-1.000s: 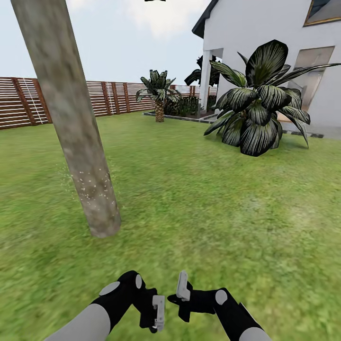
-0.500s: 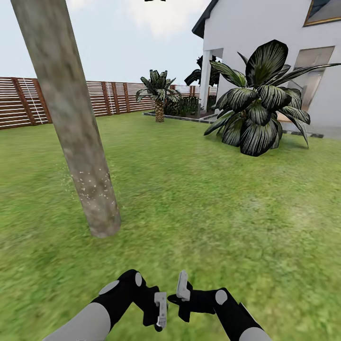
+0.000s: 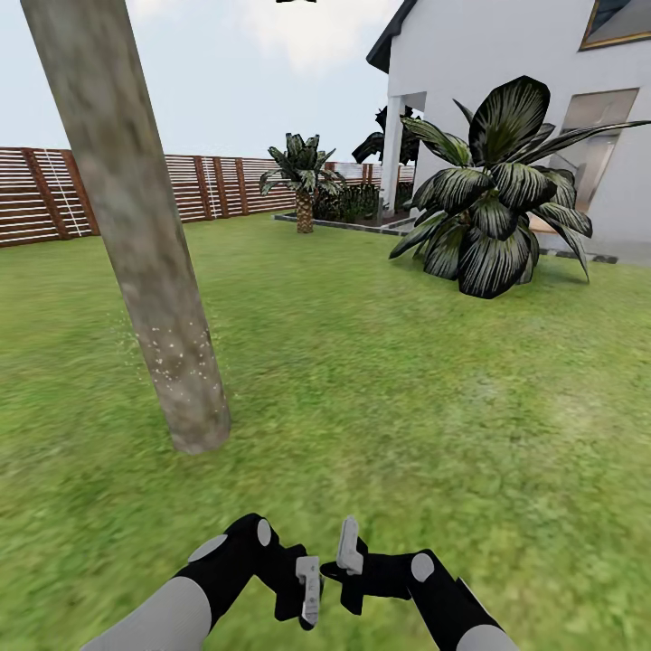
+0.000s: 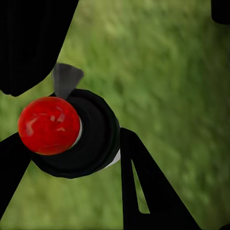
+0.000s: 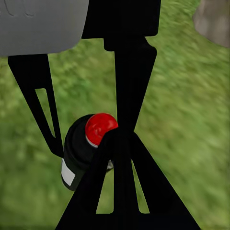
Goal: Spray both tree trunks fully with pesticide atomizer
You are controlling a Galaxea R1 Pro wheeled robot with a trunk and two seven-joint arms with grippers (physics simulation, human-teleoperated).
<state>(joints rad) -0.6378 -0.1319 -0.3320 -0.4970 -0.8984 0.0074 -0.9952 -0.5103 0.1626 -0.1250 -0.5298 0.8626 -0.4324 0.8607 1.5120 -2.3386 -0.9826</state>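
One tree trunk point(image 3: 136, 226), thick and mottled grey-brown, leans up at the left of the lawn; its base also shows in the right wrist view point(image 5: 213, 19). White pesticide specks point(image 3: 172, 348) dot its lower part. The pesticide atomizer point(image 4: 72, 129) is a black bottle with a red round cap point(image 5: 99, 127). My left gripper point(image 3: 307, 588) is shut on its body, one finger point(image 4: 143, 187) against each side. My right gripper point(image 3: 348, 547) is shut, and its joined fingertips point(image 5: 120, 136) sit near the red cap. In the head view the bottle is hidden under my hands.
A large dark-leaved plant point(image 3: 493, 217) stands at the right, in front of a white house point(image 3: 506, 72). A small palm point(image 3: 303, 181) and a brown slatted fence point(image 3: 54, 194) line the back. Open grass point(image 3: 380, 380) lies ahead.
My left gripper has shifted slightly up and right, closer to the right gripper. The trunk, the specks and the view are unchanged.
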